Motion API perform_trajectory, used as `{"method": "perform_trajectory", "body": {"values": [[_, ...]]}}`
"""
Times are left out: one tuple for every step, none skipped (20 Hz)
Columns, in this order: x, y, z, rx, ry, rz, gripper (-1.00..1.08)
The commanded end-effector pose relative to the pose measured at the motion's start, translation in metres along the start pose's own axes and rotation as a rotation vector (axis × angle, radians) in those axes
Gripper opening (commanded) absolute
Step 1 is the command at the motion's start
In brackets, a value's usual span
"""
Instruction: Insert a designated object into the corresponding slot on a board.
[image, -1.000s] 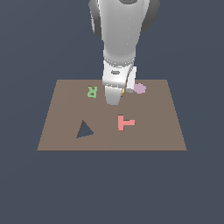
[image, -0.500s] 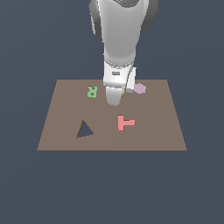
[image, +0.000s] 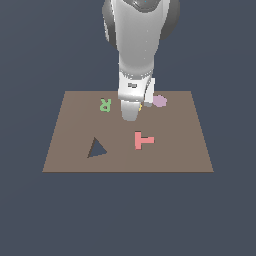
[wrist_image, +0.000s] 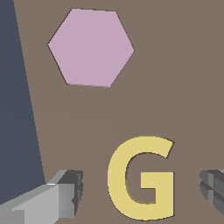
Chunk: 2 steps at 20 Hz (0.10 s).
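The yellow G block lies flat in its slot in the brown board. My gripper is open around it, with one finger on each side and a gap between each pad and the block. In the exterior view the arm covers the G except for a thin yellow sliver beside the gripper, which hangs low over the back middle of the board. The G-shaped slot shows as a thin dark rim around it in the wrist view.
A mauve hexagon lies just beyond the G. A green R sits at the back on the exterior view's left, a pink T is nearer the front, and a dark triangular cutout is front left.
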<state>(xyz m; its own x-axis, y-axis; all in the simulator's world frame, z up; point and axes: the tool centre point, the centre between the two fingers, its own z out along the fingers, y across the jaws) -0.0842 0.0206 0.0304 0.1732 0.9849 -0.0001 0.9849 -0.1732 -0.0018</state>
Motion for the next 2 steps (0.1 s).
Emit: {"method": "perform_trajectory", "body": {"values": [[0.0, 0.0001, 0.0, 0.0, 0.0, 0.0, 1.0], [0.0, 0.0001, 0.0, 0.0, 0.0, 0.0, 1.0]]}}
